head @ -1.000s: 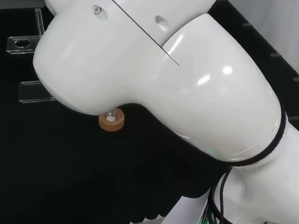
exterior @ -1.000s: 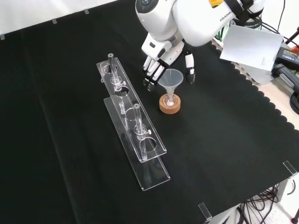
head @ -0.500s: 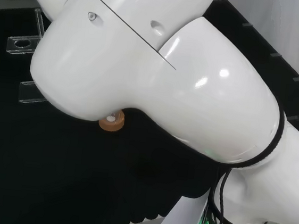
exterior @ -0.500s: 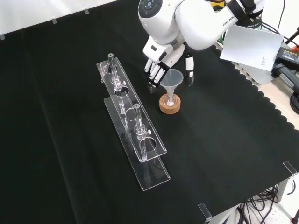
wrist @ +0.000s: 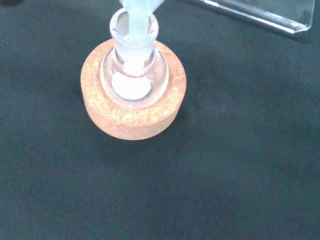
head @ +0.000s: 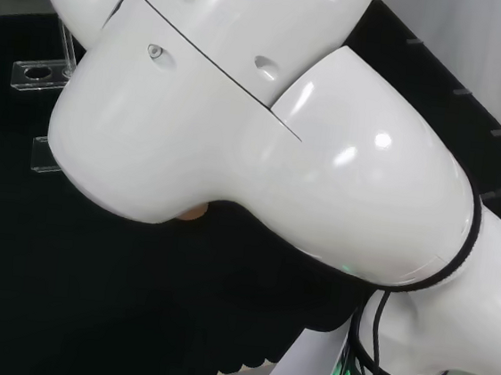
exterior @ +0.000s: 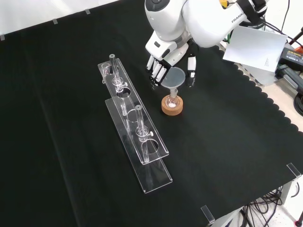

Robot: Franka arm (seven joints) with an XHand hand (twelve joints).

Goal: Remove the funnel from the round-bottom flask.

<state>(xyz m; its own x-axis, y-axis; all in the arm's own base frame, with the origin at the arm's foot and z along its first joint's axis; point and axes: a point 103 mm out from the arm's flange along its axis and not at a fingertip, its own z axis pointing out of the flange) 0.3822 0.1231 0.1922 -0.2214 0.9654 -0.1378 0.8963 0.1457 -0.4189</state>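
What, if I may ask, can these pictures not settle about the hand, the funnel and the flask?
- Head view: the arm's white link hides the funnel and flask; a sliver of the cork ring shows.
- Front view: whether the hand touches the funnel; its fingers flank the rim.
- Wrist view: the funnel's cone is cut off above the flask.
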